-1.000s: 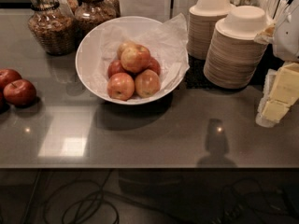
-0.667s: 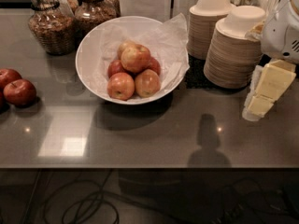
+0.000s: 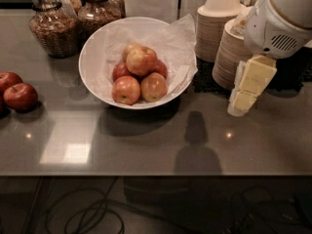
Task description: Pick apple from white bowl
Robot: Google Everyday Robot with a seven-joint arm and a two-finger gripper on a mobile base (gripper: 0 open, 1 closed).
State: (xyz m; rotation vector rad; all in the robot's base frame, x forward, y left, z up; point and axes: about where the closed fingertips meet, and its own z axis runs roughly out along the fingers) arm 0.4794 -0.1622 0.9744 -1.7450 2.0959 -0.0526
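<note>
Tool (image 3: 238, 105) right of white bowl (image 3: 89, 74) rim, counter (image 3: 209, 130) gap between.

The one camera looks steeply down from above the worktop's (image 3: 146, 145) front edge toward its back edge, near enough that the worktop fills the view side to side; the gripper (image 3: 243, 97) hangs near the back right corner, looming large.
</note>
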